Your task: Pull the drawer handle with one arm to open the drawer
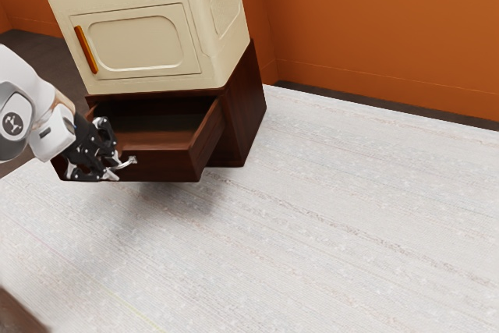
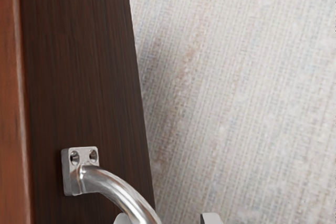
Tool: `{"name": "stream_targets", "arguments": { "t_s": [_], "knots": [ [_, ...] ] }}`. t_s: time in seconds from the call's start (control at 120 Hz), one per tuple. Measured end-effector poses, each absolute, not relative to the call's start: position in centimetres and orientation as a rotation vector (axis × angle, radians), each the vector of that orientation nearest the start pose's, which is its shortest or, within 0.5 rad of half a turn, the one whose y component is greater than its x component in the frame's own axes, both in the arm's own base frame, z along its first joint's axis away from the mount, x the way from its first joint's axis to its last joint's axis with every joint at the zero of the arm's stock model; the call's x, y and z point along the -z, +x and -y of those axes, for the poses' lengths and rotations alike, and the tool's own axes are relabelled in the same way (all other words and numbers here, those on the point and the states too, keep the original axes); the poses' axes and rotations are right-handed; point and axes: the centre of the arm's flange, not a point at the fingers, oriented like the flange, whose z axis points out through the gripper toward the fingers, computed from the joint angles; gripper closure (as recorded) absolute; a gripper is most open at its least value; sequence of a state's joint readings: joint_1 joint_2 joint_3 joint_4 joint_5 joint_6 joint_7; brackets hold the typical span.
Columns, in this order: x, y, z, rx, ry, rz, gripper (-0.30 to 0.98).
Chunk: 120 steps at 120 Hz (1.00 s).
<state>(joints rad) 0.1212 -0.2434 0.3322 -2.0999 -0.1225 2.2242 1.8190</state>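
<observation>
Your spread fingers (image 2: 212, 219) straddle the curved silver metal handle (image 2: 116, 188), its bar nearer one tip; the dark-brown wooden drawer (image 1: 165, 168) stands open behind it, so pull straight outward.

exterior view high, set back, angled down, wrist view close up (handle (image 2: 119, 190) in both)
</observation>
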Motion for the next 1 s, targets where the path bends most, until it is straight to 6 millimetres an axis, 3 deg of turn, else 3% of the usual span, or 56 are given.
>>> {"name": "stream_targets", "arguments": {
  "t_s": [0.217,0.45,0.567,0.708,0.767,0.875,1.0],
  "knots": [
    [-55.6,45.8,-23.5,0.464,-2.301,-1.733,0.58],
    [-59.7,43.5,-23.0,0.527,-2.29,-1.71,0.54],
    [-63.7,43.8,-23.0,0.521,-2.293,-1.714,0.49],
    [-70.6,46.2,-21.8,0.345,-2.286,-1.756,0.27],
    [-72.3,46.7,-21.3,0.266,-2.332,-1.752,0.2],
    [-72.8,46.0,-20.7,0.157,-2.474,-1.705,0.12],
    [-72.4,45.8,-18.6,0.078,-2.578,-1.681,0.07]
  ]
}}
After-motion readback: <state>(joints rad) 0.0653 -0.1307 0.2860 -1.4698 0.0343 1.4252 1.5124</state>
